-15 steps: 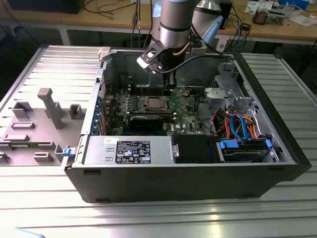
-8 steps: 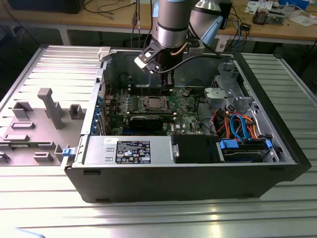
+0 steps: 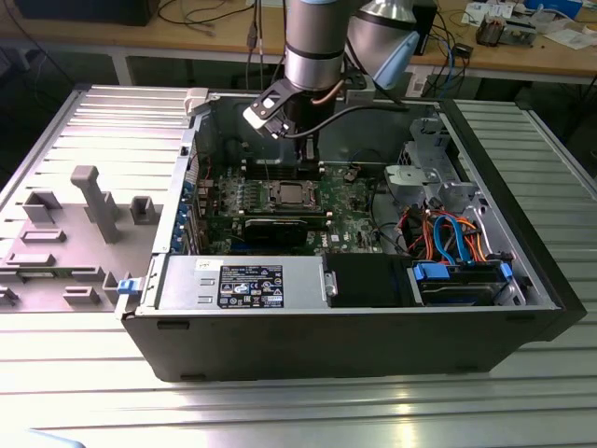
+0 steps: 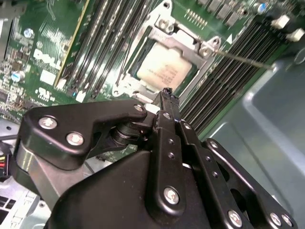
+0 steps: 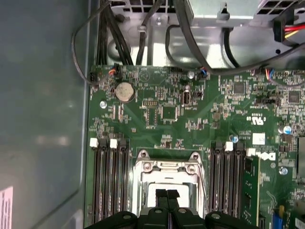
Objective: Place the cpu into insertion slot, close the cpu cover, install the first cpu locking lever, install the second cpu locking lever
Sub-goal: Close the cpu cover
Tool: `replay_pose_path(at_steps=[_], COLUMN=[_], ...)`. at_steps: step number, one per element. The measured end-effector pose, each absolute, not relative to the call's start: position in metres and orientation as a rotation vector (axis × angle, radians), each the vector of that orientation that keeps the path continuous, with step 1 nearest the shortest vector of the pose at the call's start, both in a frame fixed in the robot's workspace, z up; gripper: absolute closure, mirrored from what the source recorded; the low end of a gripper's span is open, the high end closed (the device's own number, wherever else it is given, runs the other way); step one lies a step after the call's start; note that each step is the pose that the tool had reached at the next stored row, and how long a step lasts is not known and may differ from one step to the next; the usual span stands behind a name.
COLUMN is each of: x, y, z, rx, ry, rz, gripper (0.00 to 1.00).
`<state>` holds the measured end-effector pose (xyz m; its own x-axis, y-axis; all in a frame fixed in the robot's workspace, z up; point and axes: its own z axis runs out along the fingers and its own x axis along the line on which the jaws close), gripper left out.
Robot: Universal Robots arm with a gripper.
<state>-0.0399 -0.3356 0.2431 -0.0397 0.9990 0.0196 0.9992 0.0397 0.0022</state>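
Claw: both fingertips are pressed together with nothing between them, poised at the socket; whether they touch it cannot be told. The cpu lies flat in the insertion slot, its pale metal top showing through the window of the cpu cover, which lies down over it. A thin lever rod runs out from one socket corner across the memory slots; whether it is hooked cannot be told. Memory slots flank the socket on both sides of the green motherboard. On the exterior view's clock face, taken from the socket: the arm descends at 12 o'clock, the power supply sits at 6 o'clock, blue and orange cables at 3 o'clock, and a grey plastic tray at 9 o'clock, outside the open computer case.
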Motion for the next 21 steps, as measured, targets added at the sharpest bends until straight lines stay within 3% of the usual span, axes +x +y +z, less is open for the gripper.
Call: replay_pose_path(at_steps=[21], x=[-0.054], y=[-0.336], z=[0.234], rx=[-2.168], ry=[-2.256], rz=[-0.024], gripper=[0.89])
